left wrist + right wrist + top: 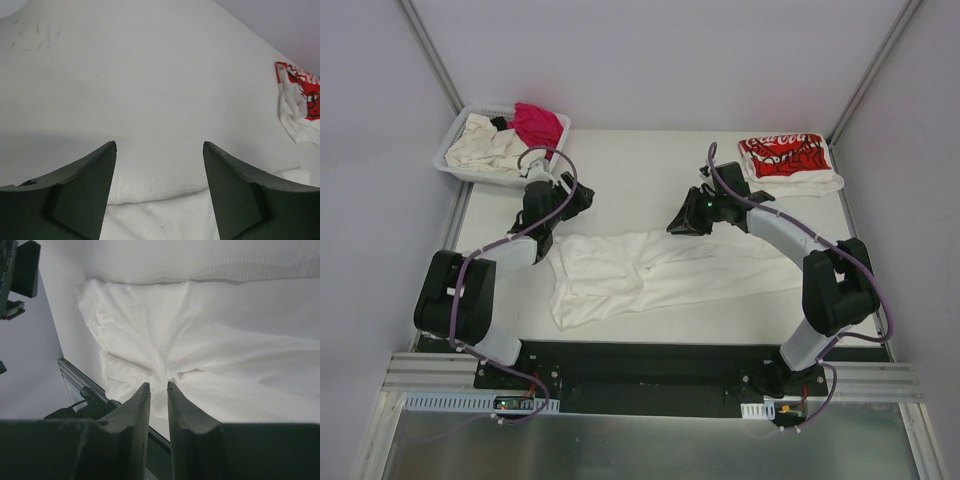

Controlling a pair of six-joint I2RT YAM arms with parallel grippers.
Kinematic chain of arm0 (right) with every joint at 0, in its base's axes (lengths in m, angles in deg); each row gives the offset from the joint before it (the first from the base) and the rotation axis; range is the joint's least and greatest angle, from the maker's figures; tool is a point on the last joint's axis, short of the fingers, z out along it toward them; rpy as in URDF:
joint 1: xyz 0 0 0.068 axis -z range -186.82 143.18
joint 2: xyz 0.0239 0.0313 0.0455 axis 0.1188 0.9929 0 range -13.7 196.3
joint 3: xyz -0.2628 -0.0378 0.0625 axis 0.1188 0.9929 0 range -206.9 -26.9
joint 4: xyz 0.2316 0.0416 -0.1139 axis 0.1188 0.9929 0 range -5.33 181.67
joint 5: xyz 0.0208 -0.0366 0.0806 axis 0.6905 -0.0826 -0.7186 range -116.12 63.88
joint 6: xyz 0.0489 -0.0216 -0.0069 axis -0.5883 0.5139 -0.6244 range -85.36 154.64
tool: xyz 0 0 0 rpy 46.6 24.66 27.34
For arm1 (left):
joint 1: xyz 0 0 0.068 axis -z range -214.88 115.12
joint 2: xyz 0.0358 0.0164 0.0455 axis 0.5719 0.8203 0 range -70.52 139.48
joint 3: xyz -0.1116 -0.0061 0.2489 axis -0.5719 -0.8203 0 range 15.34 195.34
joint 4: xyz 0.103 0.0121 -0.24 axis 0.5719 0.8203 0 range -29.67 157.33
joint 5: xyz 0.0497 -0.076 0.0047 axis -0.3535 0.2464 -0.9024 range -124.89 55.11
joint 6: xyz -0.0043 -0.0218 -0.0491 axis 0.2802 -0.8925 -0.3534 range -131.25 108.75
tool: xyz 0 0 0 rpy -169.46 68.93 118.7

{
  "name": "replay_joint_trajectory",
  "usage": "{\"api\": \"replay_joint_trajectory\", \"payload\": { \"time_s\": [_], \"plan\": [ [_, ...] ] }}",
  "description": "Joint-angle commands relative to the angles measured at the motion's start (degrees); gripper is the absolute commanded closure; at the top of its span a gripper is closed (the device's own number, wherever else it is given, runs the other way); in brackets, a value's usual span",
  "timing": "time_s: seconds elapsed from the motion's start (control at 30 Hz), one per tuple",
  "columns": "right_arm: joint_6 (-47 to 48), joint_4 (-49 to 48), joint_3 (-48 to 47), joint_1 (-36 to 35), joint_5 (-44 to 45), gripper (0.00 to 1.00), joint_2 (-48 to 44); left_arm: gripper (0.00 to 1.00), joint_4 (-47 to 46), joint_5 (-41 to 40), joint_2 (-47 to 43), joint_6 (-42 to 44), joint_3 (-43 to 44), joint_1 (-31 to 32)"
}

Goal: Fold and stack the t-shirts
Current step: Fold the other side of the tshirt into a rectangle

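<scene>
A large plain white t-shirt (660,272) lies spread and rumpled across the middle of the table. My left gripper (575,200) hovers open over its far left edge. In the left wrist view the left gripper (159,146) has its jaws wide apart, with the shirt's hem (160,215) below them and nothing between. My right gripper (682,222) hangs above the shirt's far edge near the centre. The right gripper (158,385) has its fingers only a narrow gap apart and holds nothing, and the creased cloth (210,340) lies beyond them. A folded white t-shirt with red print (785,158) sits at the back right.
A white slotted basket (455,135) at the back left holds a cream shirt (485,145), a magenta shirt (538,122) and a bit of black cloth (500,123). The red-print shirt (300,95) shows at the right of the left wrist view. The table's front rail (75,375) runs past the white shirt.
</scene>
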Motion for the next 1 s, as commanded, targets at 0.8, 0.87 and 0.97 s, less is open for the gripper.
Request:
{"api": "replay_joint_trajectory", "payload": {
  "time_s": [0.8,0.87,0.97],
  "plan": [
    [-1.5,-6.3,2.2,2.7,-2.2,0.77,-1.4,0.47,-10.9,49.0,10.8,9.7,-2.5,1.9],
    [-1.4,-6.0,2.0,3.2,-2.4,0.77,-0.8,0.46,-9.8,50.6,11.1,12.3,-2.2,1.9],
    [-1.4,-5.1,1.1,3.6,-2.8,0.77,0.6,0.41,-7.9,53.7,10.7,16.1,-2.0,2.1]
  ]
}}
